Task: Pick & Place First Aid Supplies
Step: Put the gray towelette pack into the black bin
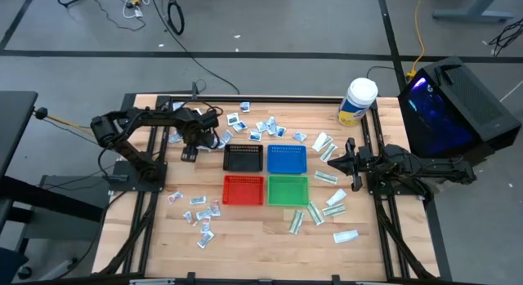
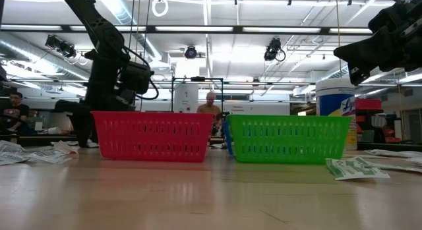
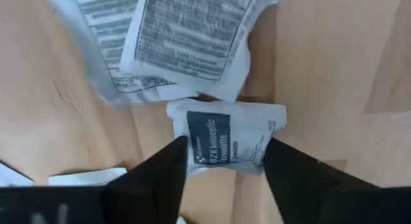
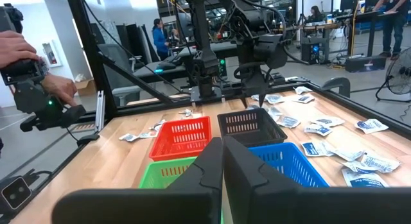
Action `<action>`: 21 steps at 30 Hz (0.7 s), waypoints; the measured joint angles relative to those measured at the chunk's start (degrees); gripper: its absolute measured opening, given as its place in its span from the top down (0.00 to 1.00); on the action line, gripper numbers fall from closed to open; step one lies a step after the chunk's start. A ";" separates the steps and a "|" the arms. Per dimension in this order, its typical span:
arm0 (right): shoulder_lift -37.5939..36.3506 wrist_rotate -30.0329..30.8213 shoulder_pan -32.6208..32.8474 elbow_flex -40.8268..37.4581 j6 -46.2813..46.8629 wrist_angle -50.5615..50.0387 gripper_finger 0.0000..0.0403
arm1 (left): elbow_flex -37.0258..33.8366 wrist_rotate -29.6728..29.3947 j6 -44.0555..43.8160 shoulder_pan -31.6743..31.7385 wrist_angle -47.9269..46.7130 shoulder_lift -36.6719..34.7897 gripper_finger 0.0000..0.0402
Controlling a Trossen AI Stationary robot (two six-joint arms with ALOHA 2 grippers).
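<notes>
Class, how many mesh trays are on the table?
4, in a two-by-two block mid-table: black tray and blue tray on the far row, red tray and green tray on the near row. None looks hidden.

The pale, plank-jointed wooden table top (image 1: pixel 245 228) looks smooth with a soft sheen. The red plastic mesh tray (image 2: pixel 153 136) and green plastic mesh tray (image 2: pixel 287 138) look slightly glossy. The small white towelette packet (image 3: pixel 226 137) looks crinkled, paper-like.
</notes>
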 joint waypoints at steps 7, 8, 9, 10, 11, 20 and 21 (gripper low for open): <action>-0.02 -0.02 0.00 0.02 -0.02 0.00 0.96 | -0.02 -0.78 0.13 0.04 0.09 0.04 0.60; -0.01 0.01 0.00 0.00 0.00 -0.01 0.96 | -0.02 -0.80 0.13 0.04 0.11 0.04 0.60; -0.02 0.00 0.01 -0.01 -0.02 0.00 0.96 | -0.02 -0.80 0.05 0.04 0.12 0.04 0.60; -0.01 0.00 0.01 0.00 -0.01 0.00 0.96 | -0.02 -0.82 -0.04 0.04 0.12 0.04 0.60; -0.02 0.00 0.01 0.02 -0.01 -0.01 0.96 | -0.02 -0.86 -0.05 0.04 0.12 0.00 0.60; 0.00 -0.01 0.00 0.00 0.00 0.00 0.96 | -0.07 -3.39 -0.32 -0.73 -0.10 -2.96 0.58; -0.01 0.01 0.01 0.01 -0.02 -0.02 0.96 | -0.06 -3.38 -0.48 -0.93 -0.16 -3.56 0.58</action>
